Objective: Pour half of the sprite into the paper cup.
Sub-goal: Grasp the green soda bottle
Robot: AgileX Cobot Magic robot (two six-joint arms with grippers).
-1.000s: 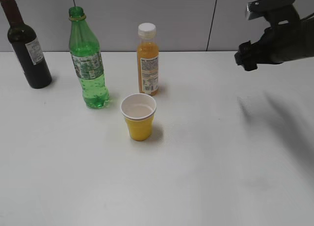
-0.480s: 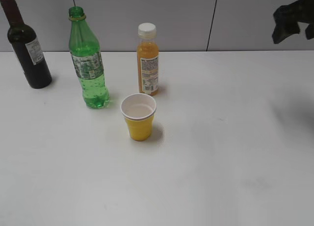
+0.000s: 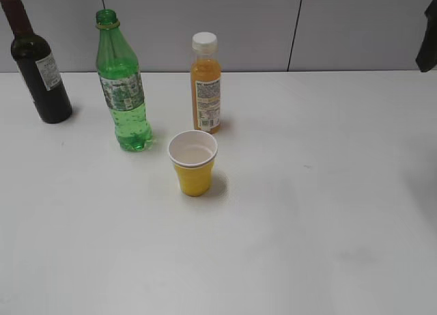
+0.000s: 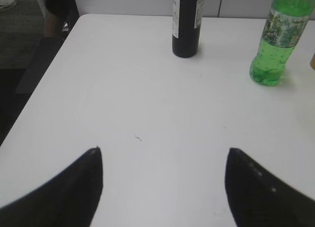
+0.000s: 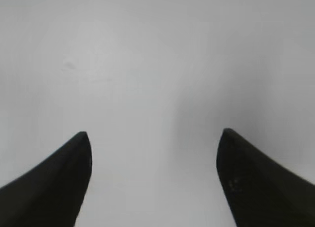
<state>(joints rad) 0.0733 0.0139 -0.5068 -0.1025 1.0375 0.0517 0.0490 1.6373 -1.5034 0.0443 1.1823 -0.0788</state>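
Three bottles stand along the table's point(image 3: 328, 212) far edge in the exterior view: a dark wine bottle point(image 3: 35, 62) near the far-left corner, the sprite point(image 3: 122, 86) capped beside it, and an orange juice bottle point(image 3: 205, 83) toward the middle. The paper cup point(image 3: 193, 162) sits just in front, between the last two.

The left wrist view shows the left gripper point(image 4: 162, 160) spread wide over bare table near the left edge, well apart from the sprite.

The right wrist view shows the right gripper point(image 5: 153, 141) also wide and empty.

Even with the neck capped, a clumsy grasp could likely tip the sprite or knock over the light cup. No label print is legible.
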